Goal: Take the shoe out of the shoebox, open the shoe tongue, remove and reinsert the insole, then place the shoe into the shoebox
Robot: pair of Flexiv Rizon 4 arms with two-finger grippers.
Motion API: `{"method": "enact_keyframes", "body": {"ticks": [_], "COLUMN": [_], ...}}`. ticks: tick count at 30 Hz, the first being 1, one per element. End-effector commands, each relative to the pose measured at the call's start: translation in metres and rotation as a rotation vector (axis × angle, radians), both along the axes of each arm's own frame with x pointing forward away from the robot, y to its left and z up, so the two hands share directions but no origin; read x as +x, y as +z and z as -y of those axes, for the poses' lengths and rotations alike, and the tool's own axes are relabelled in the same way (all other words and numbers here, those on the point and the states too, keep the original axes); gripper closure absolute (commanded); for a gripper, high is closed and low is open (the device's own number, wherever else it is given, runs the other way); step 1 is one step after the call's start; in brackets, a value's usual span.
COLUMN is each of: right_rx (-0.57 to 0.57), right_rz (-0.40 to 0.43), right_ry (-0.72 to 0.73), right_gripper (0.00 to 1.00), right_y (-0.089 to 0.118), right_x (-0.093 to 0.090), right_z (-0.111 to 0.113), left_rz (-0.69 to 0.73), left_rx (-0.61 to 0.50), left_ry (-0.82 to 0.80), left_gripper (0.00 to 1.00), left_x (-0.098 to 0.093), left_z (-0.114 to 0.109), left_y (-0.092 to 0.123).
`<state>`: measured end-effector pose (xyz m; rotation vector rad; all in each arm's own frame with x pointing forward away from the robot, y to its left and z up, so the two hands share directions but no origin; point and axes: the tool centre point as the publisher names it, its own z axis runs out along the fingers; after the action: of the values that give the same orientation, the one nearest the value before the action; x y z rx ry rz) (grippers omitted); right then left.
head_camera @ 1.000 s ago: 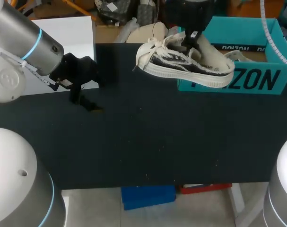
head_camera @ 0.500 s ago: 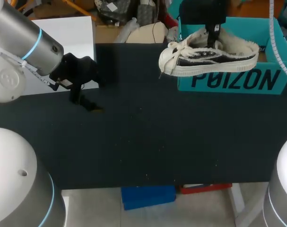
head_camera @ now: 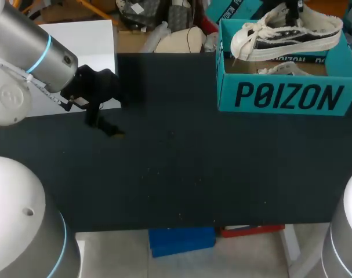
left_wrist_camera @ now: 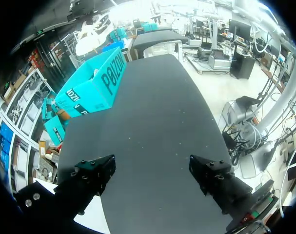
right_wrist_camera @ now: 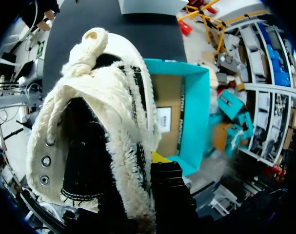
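Two hands, from the left: your left hand (left_wrist_camera: 150, 168) hangs over the bench (head_camera: 181, 168) well apart from the shoebox (head_camera: 286, 95), fingers spread with nothing between them. Your right hand (right_wrist_camera: 138, 170) is clamped on the frayed collar wall of the shoe (head_camera: 286, 36), which hangs just above the shoebox's open top. The shoe looks light, with a soft upper and loose laces that could snag the shoebox rim, so the collar wall near the heel seems the firmest hold.

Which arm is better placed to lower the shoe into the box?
Right. The right gripper holds the shoe above the box; the left gripper hangs open across the table, far from both.
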<state>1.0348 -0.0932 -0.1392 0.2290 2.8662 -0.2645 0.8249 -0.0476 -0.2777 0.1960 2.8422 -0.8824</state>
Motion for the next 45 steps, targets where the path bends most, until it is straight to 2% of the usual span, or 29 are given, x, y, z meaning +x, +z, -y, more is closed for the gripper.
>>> {"method": "enact_keyframes", "body": {"ticks": [1,21,26,36,40,45], "right_rx": [0.029,0.029,0.053,0.063,0.064,0.067], "right_rz": [-0.028,-0.028,-0.021,-0.024,-0.028,-0.055], "right_ry": [-0.002,-0.002,-0.001,0.025,0.014,-0.021], "right_gripper": [1.0,1.0,1.0,1.0,1.0,1.0], "right_y": [0.0,0.0,-0.01,-0.041,-0.06,-0.088], "right_x": [0.042,0.042,0.068,0.145,0.165,0.184], "right_z": [0.012,0.012,0.023,0.054,0.067,0.073], "left_rz": [0.004,0.004,0.004,0.004,0.004,0.004], "left_rx": [-0.001,-0.001,-0.001,-0.001,-0.001,-0.001], "left_ry": [0.001,0.001,0.001,0.001,0.001,0.001], "left_gripper": [0.0,0.0,0.0,0.0,0.0,0.0], "left_x": [-0.001,-0.001,-0.001,-0.001,-0.001,-0.001], "left_z": [0.0,0.0,0.0,0.0,0.0,0.0], "left_y": [-0.001,-0.001,-0.001,-0.001,-0.001,-0.001]}}
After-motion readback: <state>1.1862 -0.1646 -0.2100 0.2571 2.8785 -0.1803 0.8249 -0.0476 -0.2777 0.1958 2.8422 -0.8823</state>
